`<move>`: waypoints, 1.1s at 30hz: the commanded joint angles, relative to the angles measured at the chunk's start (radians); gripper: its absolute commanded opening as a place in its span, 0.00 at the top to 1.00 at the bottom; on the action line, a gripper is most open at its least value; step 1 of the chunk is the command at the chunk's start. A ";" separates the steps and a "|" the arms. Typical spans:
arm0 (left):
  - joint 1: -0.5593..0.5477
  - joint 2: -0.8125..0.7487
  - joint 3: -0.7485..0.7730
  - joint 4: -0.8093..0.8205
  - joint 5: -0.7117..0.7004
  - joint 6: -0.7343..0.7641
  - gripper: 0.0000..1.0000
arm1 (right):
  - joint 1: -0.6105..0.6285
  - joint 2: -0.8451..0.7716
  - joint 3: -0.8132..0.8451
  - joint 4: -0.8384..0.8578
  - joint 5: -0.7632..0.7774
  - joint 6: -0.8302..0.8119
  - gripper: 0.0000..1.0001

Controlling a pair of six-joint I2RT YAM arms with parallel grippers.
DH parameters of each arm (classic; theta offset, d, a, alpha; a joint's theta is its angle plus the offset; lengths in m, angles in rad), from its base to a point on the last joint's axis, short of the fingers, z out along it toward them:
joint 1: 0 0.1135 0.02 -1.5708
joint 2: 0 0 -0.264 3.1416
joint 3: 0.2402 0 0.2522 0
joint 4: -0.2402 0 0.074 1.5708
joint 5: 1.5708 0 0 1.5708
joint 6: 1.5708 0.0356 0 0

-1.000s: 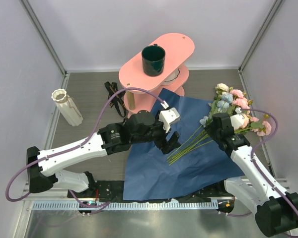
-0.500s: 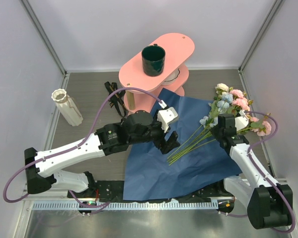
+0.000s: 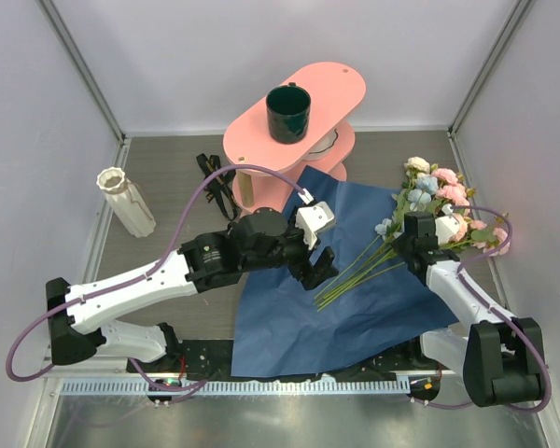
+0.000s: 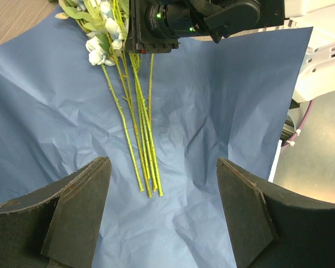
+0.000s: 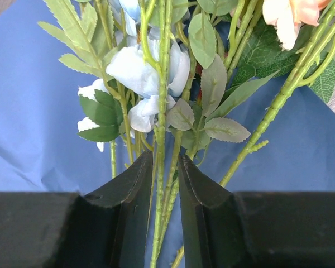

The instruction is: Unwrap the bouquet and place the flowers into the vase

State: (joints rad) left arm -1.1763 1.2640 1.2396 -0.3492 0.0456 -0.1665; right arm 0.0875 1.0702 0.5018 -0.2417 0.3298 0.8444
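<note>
The flowers (image 3: 431, 189) lie unwrapped on the spread blue wrapping paper (image 3: 341, 322), blooms at the right, green stems (image 3: 355, 269) pointing down-left. My right gripper (image 3: 408, 239) is still part open around several stems just below the leaves; in the right wrist view its jaws (image 5: 166, 162) are closing around the stems (image 5: 162, 106). My left gripper (image 3: 322, 266) hovers open well above the stem ends; the left wrist view shows the stems (image 4: 138, 134) lying ahead of its wide-apart fingers (image 4: 78, 206), nothing between them. The cream ribbed vase (image 3: 123, 199) stands at the far left.
A pink two-tier stand (image 3: 333, 86) at the back holds a dark green mug (image 3: 288, 113). A black ribbon (image 3: 210, 175) lies left of the stand. Grey walls close in both sides.
My right gripper has partly closed around the stems and its arm has swung inward. The left arm held still, jaws unchanged.
</note>
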 commanded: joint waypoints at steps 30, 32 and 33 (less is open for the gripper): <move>-0.005 -0.031 0.023 0.021 -0.092 0.074 0.19 | -0.005 -0.203 -0.036 0.015 0.051 0.047 0.99; -0.005 -0.040 0.021 0.022 -0.092 0.081 0.17 | -0.005 -0.220 -0.014 -0.017 0.035 0.053 0.99; -0.005 -0.043 0.021 0.023 -0.090 0.082 0.17 | -0.003 -0.228 -0.006 -0.027 0.028 0.056 0.99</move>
State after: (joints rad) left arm -1.1763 1.2678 1.2396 -0.3519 -0.0212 -0.1158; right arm 0.0875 0.8814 0.4309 -0.2409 0.3428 0.8757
